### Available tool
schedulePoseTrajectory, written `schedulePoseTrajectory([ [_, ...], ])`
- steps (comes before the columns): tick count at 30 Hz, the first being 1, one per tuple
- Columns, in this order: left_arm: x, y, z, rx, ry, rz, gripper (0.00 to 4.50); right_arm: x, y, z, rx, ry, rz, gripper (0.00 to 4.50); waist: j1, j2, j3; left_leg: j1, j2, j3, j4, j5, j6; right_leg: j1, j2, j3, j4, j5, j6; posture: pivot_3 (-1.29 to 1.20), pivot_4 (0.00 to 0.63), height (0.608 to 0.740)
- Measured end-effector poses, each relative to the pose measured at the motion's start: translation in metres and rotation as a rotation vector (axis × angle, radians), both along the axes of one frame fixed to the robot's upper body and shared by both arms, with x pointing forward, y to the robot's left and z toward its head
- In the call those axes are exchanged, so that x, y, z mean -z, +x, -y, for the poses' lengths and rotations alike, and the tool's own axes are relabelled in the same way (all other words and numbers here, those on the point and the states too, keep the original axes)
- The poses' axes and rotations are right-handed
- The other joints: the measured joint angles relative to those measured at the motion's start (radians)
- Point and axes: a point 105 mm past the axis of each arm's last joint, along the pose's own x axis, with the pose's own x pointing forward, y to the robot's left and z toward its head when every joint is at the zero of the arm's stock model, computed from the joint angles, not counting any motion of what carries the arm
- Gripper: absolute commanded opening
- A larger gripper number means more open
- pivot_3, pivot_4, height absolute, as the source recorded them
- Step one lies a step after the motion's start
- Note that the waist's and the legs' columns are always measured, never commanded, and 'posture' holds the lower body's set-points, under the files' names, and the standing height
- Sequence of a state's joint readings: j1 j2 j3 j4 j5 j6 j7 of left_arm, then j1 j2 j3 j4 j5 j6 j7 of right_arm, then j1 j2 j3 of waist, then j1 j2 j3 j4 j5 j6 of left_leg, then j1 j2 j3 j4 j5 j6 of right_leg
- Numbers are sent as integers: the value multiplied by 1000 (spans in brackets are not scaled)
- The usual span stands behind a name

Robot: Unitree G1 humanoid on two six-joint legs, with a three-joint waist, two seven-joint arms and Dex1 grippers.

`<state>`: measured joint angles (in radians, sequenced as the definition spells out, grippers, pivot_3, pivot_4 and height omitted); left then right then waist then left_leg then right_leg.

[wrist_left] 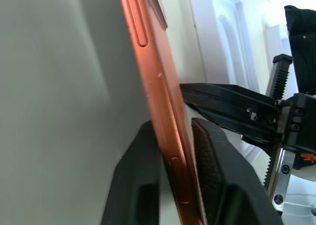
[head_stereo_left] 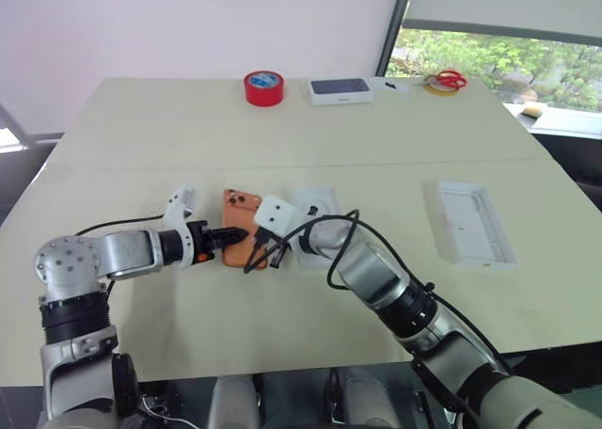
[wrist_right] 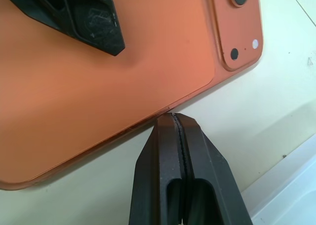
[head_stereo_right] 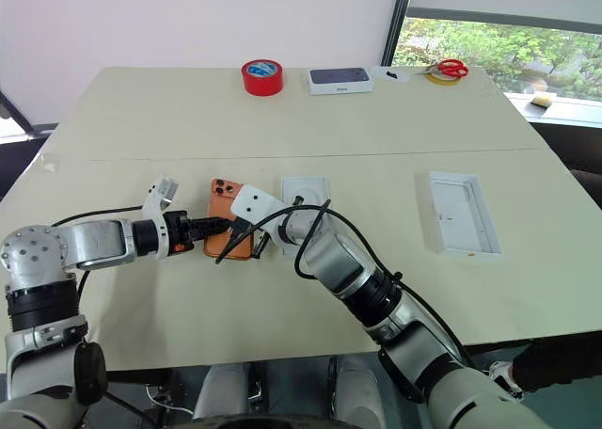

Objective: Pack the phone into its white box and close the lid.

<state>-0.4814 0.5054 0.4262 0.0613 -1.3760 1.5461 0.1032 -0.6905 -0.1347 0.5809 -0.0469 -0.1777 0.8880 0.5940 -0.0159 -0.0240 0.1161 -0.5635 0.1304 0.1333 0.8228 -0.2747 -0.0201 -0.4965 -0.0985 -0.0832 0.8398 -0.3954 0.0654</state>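
Right pincer (wrist_right: 178, 124), fingers pressed together, is nudging the phone (head_stereo_left: 241, 230) edge while the left pincer (wrist_left: 175, 151) is clamping it on the table (head_stereo_left: 282, 137). White box (head_stereo_left: 315, 208) sitting beside, lid (head_stereo_left: 475, 224) well apart, so packing's barely starting

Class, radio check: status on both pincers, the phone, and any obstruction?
Left pincer clamped on the phone edge. Right pincer shut, tips at phone's opposite edge. White box just beyond, open. Nothing between.
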Motion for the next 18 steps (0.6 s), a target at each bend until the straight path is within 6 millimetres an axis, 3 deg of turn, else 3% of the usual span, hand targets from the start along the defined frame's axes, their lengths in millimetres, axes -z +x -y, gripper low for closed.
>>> schedulePoseTrajectory([
  [1, 0, 0, -1, -1, -8, -5, 1289, 0, 0, 0, 0, 0, 0, 0, 0, 0, 0, 0, 0, 0, 0, 0, 0, 0, 0, 0, 0, 0, 0, 0, 150, 637],
  [5, -6, -1, 0, 10, -71, 5, 19, 0, 0, 1, 3, 1, -1, 0, 0, -1, 0, 0, 0, 0, 0, 0, 0, 0, 0, 0, 0, -1, -2, 0, 150, 637],
  [10, -8, 0, -1, -13, -107, -4, 19, -4, 0, 3, 7, 29, 10, 0, 2, 0, 0, -1, 0, 0, 0, 0, 0, 0, 0, 0, 0, -1, -2, 0, 150, 637],
  [14, -20, 10, -3, -92, -209, 11, 19, -40, -1, 11, 10, 145, 92, 0, 6, -1, 1, -2, 0, -1, 1, 0, 0, -1, -1, 0, 0, -1, -2, 0, 150, 637],
  [18, -42, 16, 9, -107, -292, 54, 19, -76, -13, 36, 4, 238, 198, 0, 14, -1, 1, -2, -2, -2, 1, -1, 1, 0, -4, 0, -1, -1, -2, 0, 150, 637],
])
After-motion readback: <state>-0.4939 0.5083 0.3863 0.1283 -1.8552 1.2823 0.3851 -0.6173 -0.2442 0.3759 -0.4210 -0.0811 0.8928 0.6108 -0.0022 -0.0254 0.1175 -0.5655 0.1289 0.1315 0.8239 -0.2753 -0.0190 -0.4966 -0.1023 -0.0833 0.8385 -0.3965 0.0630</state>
